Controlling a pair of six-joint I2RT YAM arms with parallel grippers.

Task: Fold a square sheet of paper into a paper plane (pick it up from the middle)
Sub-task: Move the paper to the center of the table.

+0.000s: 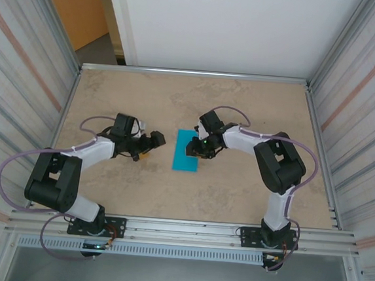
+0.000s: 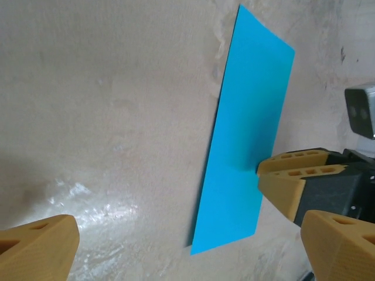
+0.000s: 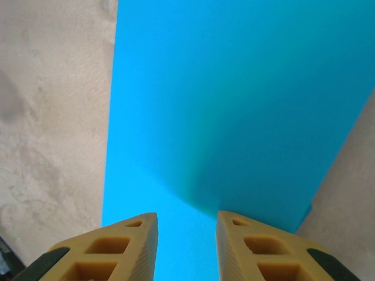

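The square sheet of paper (image 1: 186,151) lies flat on the table as a narrow teal-blue rectangle, folded along its length. In the left wrist view the paper (image 2: 249,134) runs up the middle, with its near corner at the bottom. My left gripper (image 1: 153,143) hovers just left of the paper, jaws spread wide and empty (image 2: 190,225). My right gripper (image 1: 202,148) sits low over the paper's right edge; one of its fingers (image 2: 293,178) touches that edge. In the right wrist view the paper (image 3: 234,105) lies under my right gripper (image 3: 186,219), whose jaws stand a little apart with nothing between them.
A beige stone-patterned table (image 1: 255,113) is fenced by a metal rail (image 1: 193,73) at the back and corrugated walls at both sides. Both arms reach toward the middle from the near edge.
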